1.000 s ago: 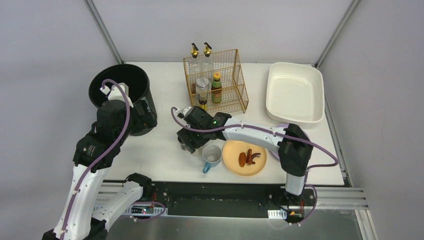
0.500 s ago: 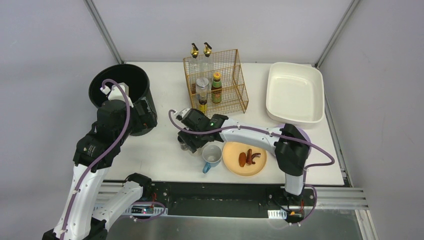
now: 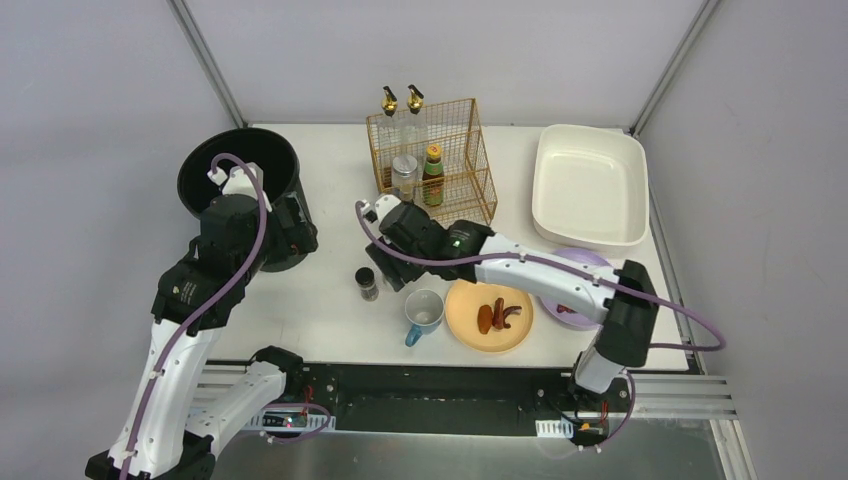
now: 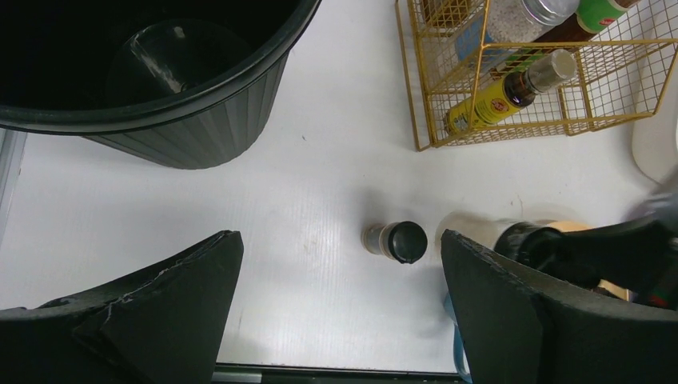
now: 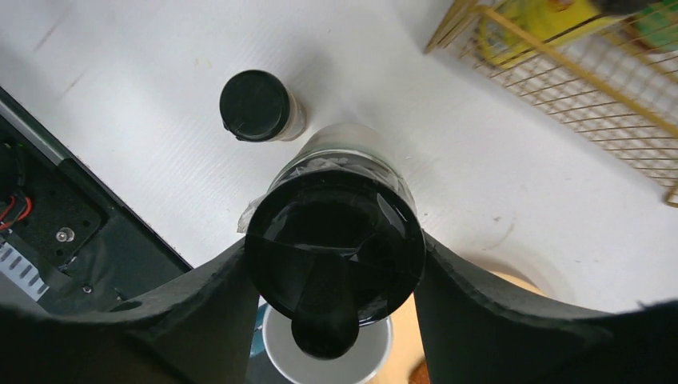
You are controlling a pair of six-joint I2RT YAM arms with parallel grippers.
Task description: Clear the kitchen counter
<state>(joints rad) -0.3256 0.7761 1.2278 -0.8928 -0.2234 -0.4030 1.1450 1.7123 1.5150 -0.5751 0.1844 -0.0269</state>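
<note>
Right claw gripping 1 jar, left claw open, empty: hold jar upright, lift clear of shaker, probably toward rack.

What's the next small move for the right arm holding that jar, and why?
Probably lift the jar toward the gold rack: the right pincer is closed on it, and other bottles already sit in that rack.

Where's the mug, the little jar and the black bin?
Mug (image 3: 426,311), top view, its inside.
Little jar (image 4: 407,242), left wrist view, its black cap.
Black bin (image 4: 192,134), left wrist view, its ribbed wall.
</note>
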